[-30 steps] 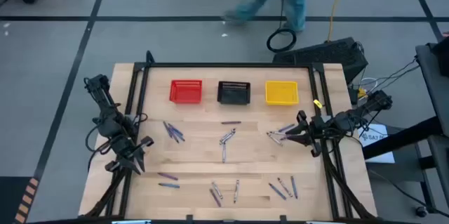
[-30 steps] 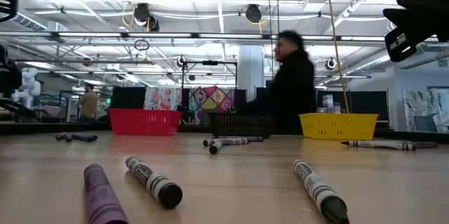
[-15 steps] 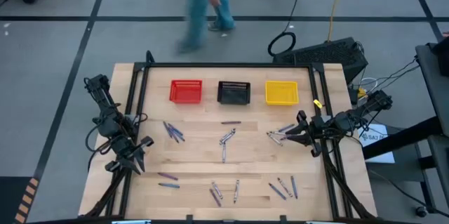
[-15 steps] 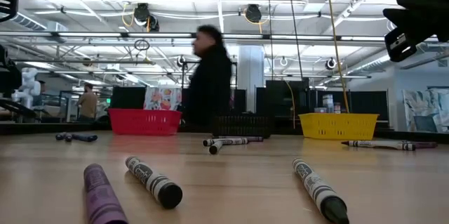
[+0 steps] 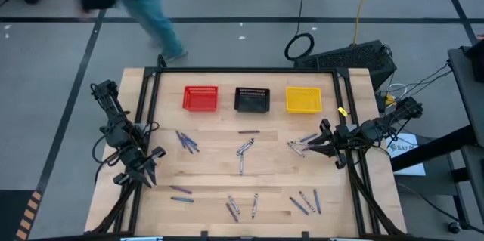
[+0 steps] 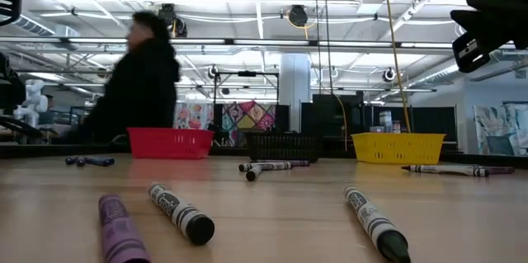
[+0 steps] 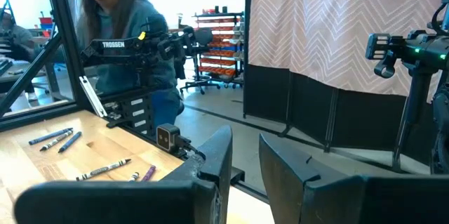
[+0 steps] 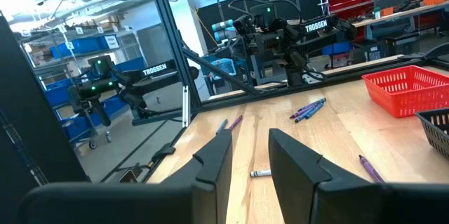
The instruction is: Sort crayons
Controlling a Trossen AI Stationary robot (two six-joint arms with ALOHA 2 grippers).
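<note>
Several crayons lie flat and scattered on the wooden table (image 5: 212, 169): blue ones (image 5: 187, 142) at the left, grey ones (image 5: 243, 150) in the middle, a cluster (image 5: 301, 144) at the right, and more near the front edge (image 5: 242, 207). In the low view a purple crayon (image 6: 120, 228) and grey ones (image 6: 181, 213) lie close to the camera. My left gripper (image 5: 153, 167) hangs open and empty over the table's left side; it also shows in the left wrist view (image 7: 244, 143). My right gripper (image 5: 321, 141) is open and empty, raised beside the right cluster; it also shows in the right wrist view (image 8: 249, 147).
A red basket (image 5: 200, 98), a black basket (image 5: 252, 100) and a yellow basket (image 5: 303, 100) stand in a row along the far edge. A dark frame (image 5: 242, 70) borders the table. A person (image 5: 144, 3) walks on the floor beyond the far left corner.
Both arms and the crayons have kept still. The person beyond the far edge has walked from the right toward the left.
</note>
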